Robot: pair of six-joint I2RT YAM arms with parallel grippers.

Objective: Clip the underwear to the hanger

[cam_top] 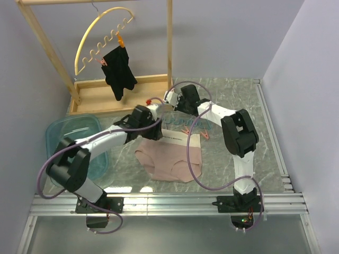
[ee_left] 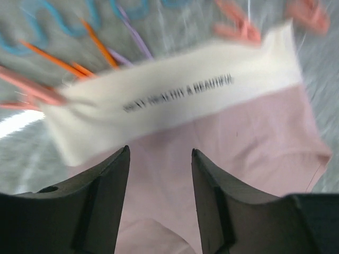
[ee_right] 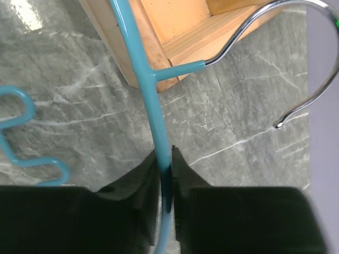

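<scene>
The underwear (cam_top: pixel 169 159) lies flat on the table, dusty pink with a cream waistband (cam_top: pixel 177 137) on its far side. In the left wrist view the waistband (ee_left: pixel 180 95) shows dark printed text. My left gripper (ee_left: pixel 160 152) is open and empty, just above the pink fabric (ee_left: pixel 238 143) below the waistband; it also shows in the top view (cam_top: pixel 158 132). The light-blue hanger (ee_right: pixel 148 79) lies beyond the waistband, its metal hook (ee_right: pixel 296 53) by the wooden base. My right gripper (ee_right: pixel 165 159) is shut on its arch. Orange-pink clips (ee_left: pixel 238 26) lie along the waistband's far edge.
A wooden rack (cam_top: pixel 122 92) stands at the back left, with a yellow arched hanger (cam_top: pixel 100 32) holding a black garment (cam_top: pixel 119 71). A translucent teal tub (cam_top: pixel 69 132) sits at the left beside my left arm. The rack's base (ee_right: pixel 175 26) is close to the hook.
</scene>
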